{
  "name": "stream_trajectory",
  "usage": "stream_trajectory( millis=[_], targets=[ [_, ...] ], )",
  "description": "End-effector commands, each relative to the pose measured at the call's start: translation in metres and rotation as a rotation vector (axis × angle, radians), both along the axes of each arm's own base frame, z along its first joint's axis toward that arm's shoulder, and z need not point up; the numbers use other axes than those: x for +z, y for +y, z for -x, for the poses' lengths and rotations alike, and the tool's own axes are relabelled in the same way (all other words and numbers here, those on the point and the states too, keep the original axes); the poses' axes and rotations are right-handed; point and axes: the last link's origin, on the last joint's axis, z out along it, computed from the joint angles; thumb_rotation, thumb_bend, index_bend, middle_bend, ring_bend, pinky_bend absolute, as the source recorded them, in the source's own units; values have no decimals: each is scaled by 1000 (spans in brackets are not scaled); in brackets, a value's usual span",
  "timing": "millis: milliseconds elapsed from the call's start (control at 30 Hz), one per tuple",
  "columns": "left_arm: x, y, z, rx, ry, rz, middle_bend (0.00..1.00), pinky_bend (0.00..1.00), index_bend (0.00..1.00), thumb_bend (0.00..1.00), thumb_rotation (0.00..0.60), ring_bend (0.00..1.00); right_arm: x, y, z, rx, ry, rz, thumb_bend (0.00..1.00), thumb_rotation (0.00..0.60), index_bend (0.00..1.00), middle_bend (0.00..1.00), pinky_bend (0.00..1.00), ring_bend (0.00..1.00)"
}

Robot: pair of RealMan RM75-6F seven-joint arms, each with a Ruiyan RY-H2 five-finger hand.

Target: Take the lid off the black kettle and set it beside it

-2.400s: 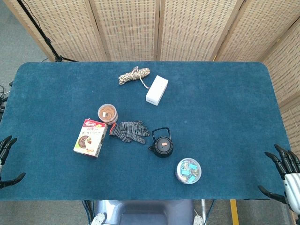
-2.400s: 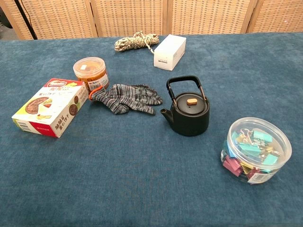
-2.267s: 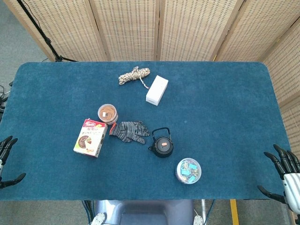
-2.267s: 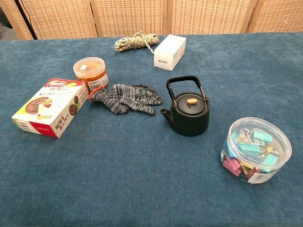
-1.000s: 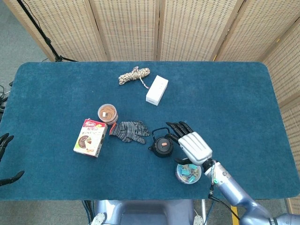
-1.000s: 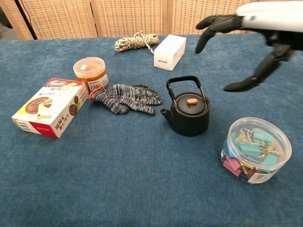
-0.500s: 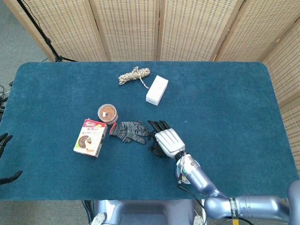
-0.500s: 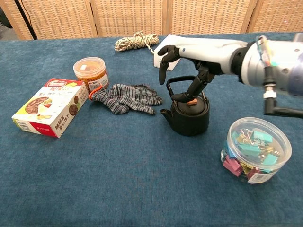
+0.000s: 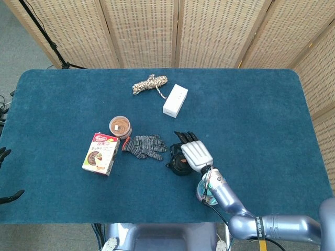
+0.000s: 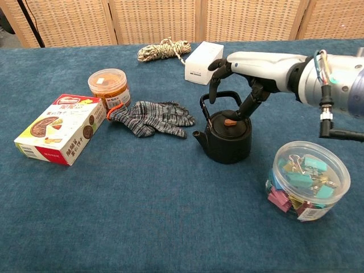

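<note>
1. Head view: the kettle [image 9: 178, 165] sits at lower centre of the frame on the table [image 9: 251, 115], just right of a glove [image 9: 145, 146]. The right hand [image 9: 194, 152] covers its right side from above, so the lid cannot be fully seen here, nor whether any fingertip is on it.
2. Head view: the left hand [image 9: 5, 178] is cut off at the lower left edge. Only dark fingertips show, apart and holding nothing.
3. Head view: a tub of clips [image 9: 205, 192] is mostly hidden under the right forearm.
4. Chest view: the kettle [image 10: 227, 139] stands right of centre with its handle [image 10: 219, 99] upright. The lid [image 10: 232, 127] is seated and carries a small tan knob [image 10: 229, 121].
5. Chest view: the right hand [image 10: 250, 77] hangs over the kettle with fingers spread. Its thumb reaches down to the knob and the other fingers arch over the handle. It grips nothing yet, and whether the thumb truly touches the knob is hard to tell.
6. Handling, as a judgement: the lid looks rigid and probably heavy for its size, like cast iron. The knob is the only hold; it is small, so a thumb-and-finger pinch could slip.
7. The upright handle crowds the knob, so the lift likely has to go straight up and then out sideways. Bare table lies to the kettle's right, before the clips [image 10: 307, 179].
</note>
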Motion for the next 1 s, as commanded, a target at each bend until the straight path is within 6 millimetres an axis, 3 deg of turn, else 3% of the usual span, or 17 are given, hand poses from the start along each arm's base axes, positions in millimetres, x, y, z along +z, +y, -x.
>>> stream_trajectory(
  millis=[33, 433, 1000],
  targets=[
    [-1, 0, 0, -1, 0, 2, 0, 0, 0, 146, 600, 0, 3, 4, 8, -3, 2, 1, 440, 600, 376, 0, 0, 0],
    [-1, -2, 0, -4, 13, 9, 0, 0, 0, 140, 600, 0, -5, 5, 22, -22, 21, -13, 440, 600, 388, 0, 0, 0],
    [-1, -2, 0, -6, 8, 14, 0, 0, 0, 129, 600, 0, -13, 3, 17, -31, 9, -22, 440, 600, 428, 0, 0, 0]
  ],
)
